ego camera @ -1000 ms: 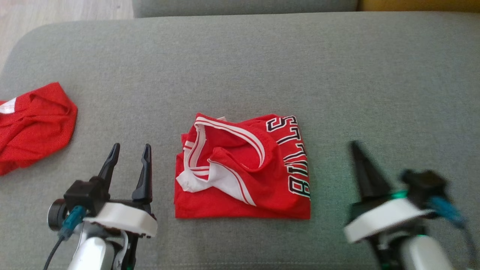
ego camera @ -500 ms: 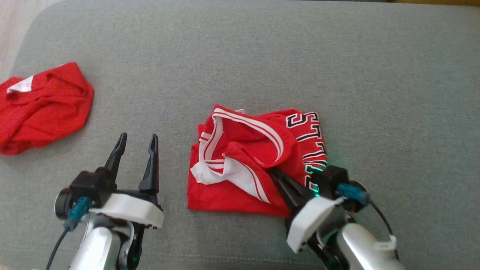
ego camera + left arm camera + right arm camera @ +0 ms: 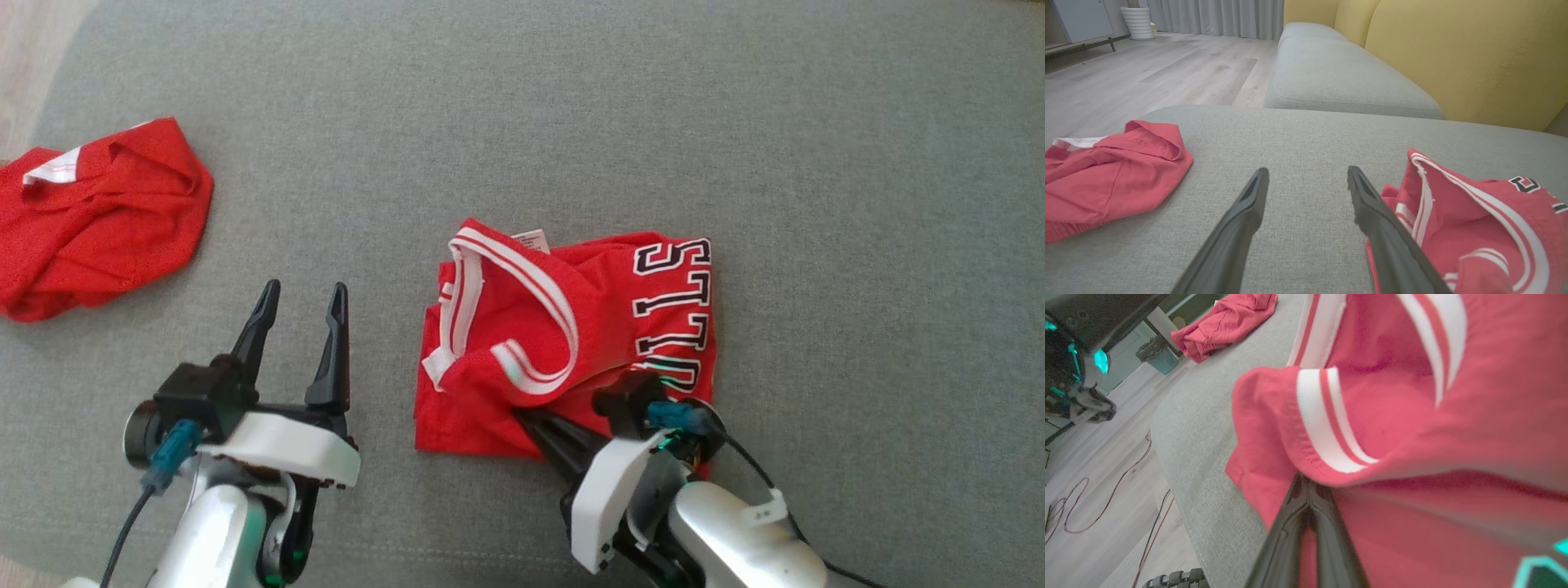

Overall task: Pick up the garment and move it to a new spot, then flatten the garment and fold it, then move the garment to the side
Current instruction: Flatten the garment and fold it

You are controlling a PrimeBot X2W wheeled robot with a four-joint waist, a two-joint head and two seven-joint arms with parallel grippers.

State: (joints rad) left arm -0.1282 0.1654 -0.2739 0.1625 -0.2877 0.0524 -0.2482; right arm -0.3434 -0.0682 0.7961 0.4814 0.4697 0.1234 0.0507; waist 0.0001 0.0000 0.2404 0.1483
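Grey seat cushion point(image 3: 775, 122), folded red jersey point(image 3: 571, 327) at its middle, your right gripper point(image 3: 1306, 490) clenched on the jersey's near edge.

The cushion gives you wide bare room on the far side and to the right of the jersey. Its left edge rounds off to the wood floor point(image 3: 33, 49), and its near seam runs just below both wrists. The jersey lies folded roughly square, with lettering down its right side and striped white trim looping over its left half; a fold of that trim drapes over your right fingertips. A second red garment point(image 3: 98, 212) sits crumpled by the left edge, well apart from the jersey. Your left gripper point(image 3: 305, 287) hangs released, jaws spread, over bare cushion between the two garments, just left of the jersey.
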